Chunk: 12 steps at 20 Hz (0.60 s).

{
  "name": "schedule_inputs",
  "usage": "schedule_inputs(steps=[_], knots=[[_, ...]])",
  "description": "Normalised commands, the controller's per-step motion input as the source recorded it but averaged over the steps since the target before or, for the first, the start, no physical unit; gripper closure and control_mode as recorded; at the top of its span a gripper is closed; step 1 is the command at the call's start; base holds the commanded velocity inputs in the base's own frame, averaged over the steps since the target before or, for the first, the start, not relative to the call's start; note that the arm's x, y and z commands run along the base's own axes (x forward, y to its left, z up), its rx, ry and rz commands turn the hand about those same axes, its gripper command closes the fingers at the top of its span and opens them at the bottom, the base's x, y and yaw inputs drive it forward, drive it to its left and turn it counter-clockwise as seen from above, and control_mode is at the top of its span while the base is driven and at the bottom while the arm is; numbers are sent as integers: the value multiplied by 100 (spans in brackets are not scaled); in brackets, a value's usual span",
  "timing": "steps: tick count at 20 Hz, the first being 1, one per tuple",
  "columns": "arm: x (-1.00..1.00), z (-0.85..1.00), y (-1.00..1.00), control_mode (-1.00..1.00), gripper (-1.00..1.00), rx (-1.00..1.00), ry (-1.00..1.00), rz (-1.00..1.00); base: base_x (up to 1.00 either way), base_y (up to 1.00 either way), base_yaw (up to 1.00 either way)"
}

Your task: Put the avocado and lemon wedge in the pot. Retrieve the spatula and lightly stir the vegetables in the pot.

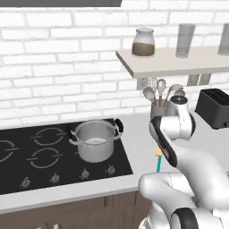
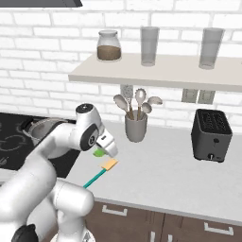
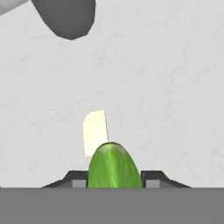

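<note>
Item: avocado [image 3: 114, 166] clamped between our gripper [image 3: 114, 180] fingers (pot [image 1: 94, 139] apparently empty); lemon [image 3: 95, 131], spatula [image 2: 100, 174] and stirring outstanding.

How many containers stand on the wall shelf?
3: a jar with brown contents at the left, a tall glass in the middle, and another glass at the right.

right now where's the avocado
The avocado sits between the claw's fingertips in the hand view, over the grey counter, with the spatula's head just beyond it. In the right base view it is beside the spatula's yellow head.
</note>
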Motion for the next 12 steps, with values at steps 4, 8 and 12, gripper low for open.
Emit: schedule_inputs(steps=[4, 8, 12], knots=[[-17, 100, 98, -100, 100, 1, 2, 3, 0, 0, 0], [-4, 100, 98, -100, 100, 0, 3, 5, 0, 0, 0], [0, 94, 91, -100, 100, 0, 3, 3, 0, 0, 0]])
